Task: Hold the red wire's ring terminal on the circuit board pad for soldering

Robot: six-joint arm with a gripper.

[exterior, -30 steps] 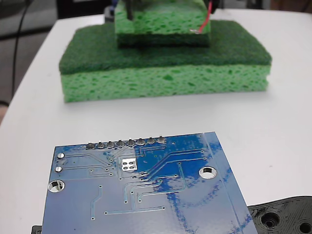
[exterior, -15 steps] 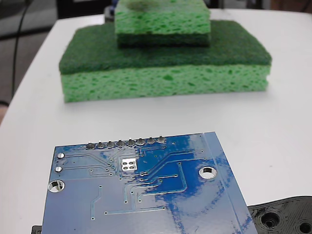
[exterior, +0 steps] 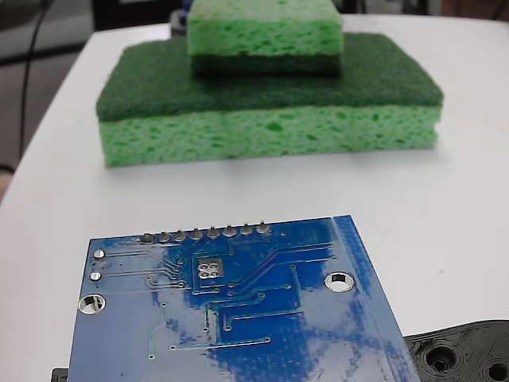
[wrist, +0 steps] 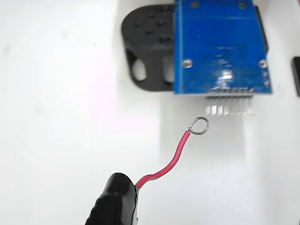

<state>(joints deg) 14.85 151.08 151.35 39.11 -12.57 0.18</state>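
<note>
In the wrist view the thin red wire [wrist: 171, 159] runs from the black claw [wrist: 123, 197], clamped on its lower end, up and rightward; its silver ring terminal [wrist: 200, 125] hangs over the white bench [wrist: 56, 117], short of the blue rectangular circuit board [wrist: 218, 44]. The fixed view shows the square silver pad [exterior: 209, 269] bare and stacked green sponges [exterior: 270, 95] behind.

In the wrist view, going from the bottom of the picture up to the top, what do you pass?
Claw → red wire → ring terminal → row of pins → pad on the circuit board.
</note>
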